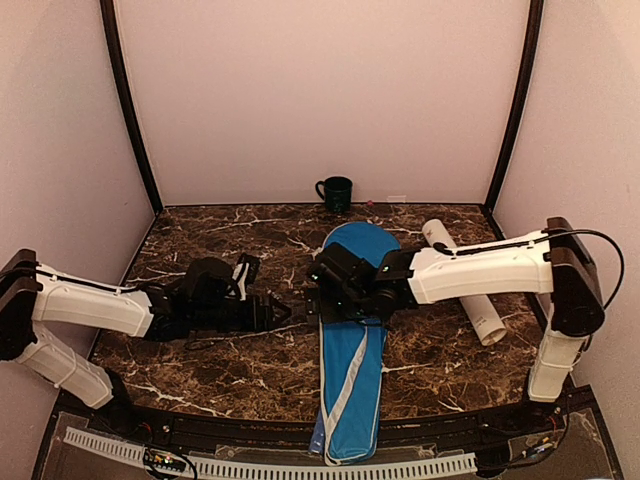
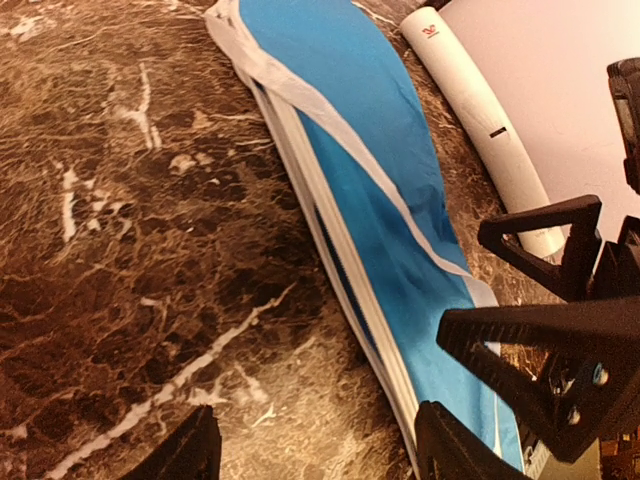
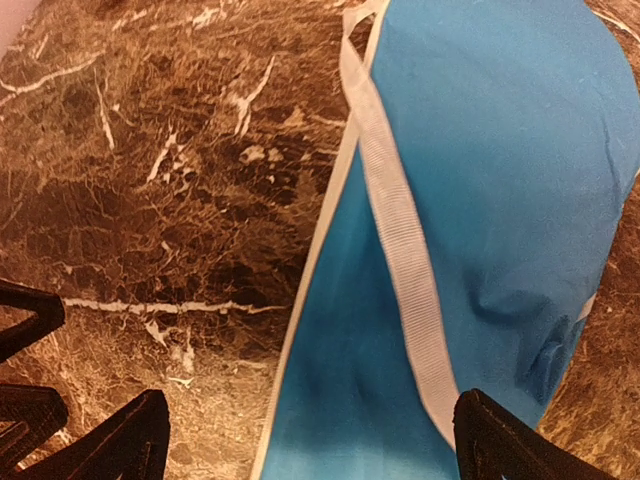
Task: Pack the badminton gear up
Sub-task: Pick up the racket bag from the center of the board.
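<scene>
Bench (image 1: 200,230): marble top.
Blue cover (image 1: 352,350): lies flat from close to the far edge to the near edge and overhangs it. The seam facing the left edge gapes.
White tube (image 1: 485,315): beside the right edge.
Right gripper (image 1: 318,300): jaws spread astride that seam.
Left gripper (image 1: 275,310): jaws spread, empty, close beside the seam.
Step, likely: closing the cover. Next move: find the zip pull, which is unseen.

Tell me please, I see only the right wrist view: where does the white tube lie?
Observer: The white tube lies to the right of the blue cover, angled toward the front right corner.
Operator: Is the left gripper open?
Observer: Yes, the left gripper is open and empty, just left of the cover's edge.
Operator: Is there anything else that I miss?
Observer: A dark green mug stands at the far edge of the table.
</scene>
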Robot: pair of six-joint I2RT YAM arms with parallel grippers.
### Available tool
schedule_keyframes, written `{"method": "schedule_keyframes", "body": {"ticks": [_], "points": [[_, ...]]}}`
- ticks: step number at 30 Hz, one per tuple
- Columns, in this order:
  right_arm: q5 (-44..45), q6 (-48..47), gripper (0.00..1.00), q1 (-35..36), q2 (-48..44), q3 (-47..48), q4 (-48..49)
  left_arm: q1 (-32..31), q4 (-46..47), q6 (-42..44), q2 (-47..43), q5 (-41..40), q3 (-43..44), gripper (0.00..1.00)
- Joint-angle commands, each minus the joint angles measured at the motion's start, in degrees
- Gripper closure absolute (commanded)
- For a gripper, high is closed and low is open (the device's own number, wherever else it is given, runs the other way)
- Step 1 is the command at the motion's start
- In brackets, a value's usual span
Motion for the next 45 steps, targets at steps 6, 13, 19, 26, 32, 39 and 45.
{"method": "schedule_keyframes", "body": {"ticks": [6, 13, 19, 26, 32, 39, 45], "points": [[6.81, -0.34, 0.00, 4.32, 16.05, 15.55, -12.40, 1.42, -2.42, -3.27, -5.79, -4.45, -4.44, 0.31], [6.98, -1.51, 0.01, 4.53, 22.97, 20.40, -14.72, 1.98, -1.23, -4.58, -6.43, -3.99, -6.81, 0.31], [13.68, 1.08, 0.26, 4.68, 26.94, 23.51, -22.34, 2.18, -0.18, -5.06, -6.17, -3.52, -7.47, 0.30], [14.27, 1.72, 0.56, 4.52, 26.56, 20.74, -21.02, 2.37, 0.48, -5.13, -5.30, -2.89, -7.32, 0.30], [11.23, 1.23, 1.00, 3.58, 21.55, 14.88, -14.42, 2.46, 0.73, -5.02, -5.48, -2.74, -7.27, 0.30], [-2.67, -6.45, 1.00, 1.33, 0.73, -5.40, 18.51, 2.48, 2.93, -4.27, -6.67, -1.21, -7.66, 0.30], [-17.17, -9.72, 1.00, -0.93, -10.01, -17.79, 38.50, 2.46, 7.88, -2.25, -6.41, 4.06, -7.36, 0.30]]}}
